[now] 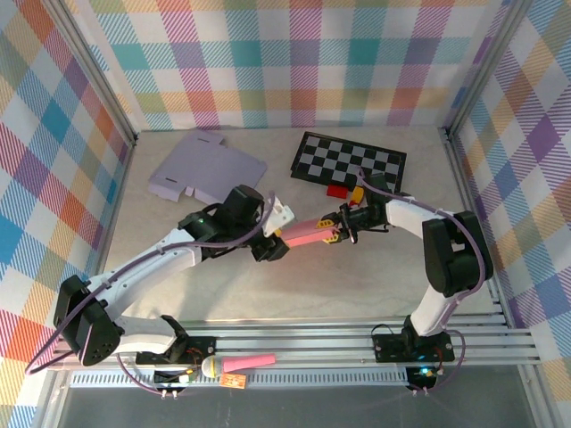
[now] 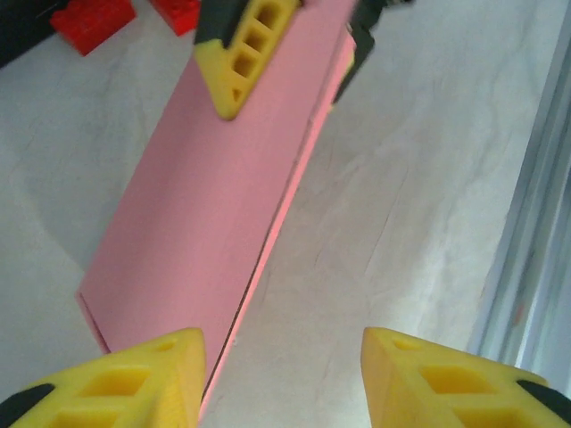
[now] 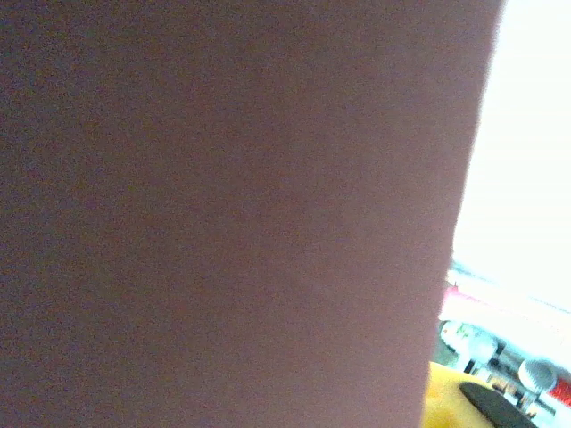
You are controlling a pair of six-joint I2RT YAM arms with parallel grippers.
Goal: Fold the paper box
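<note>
"Where is the box from the left gripper?"
"Its fingers are apart and hold nothing. The box lies mid-table, near end at 11 o'clock of the gap, long axis running to 1 o'clock."
"And the far end?"
"The right gripper looks clamped across it, with its arm stretched level."

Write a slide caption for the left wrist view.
The left gripper stands open at the near end of the pink paper box; the right gripper pinches its far end.
</note>
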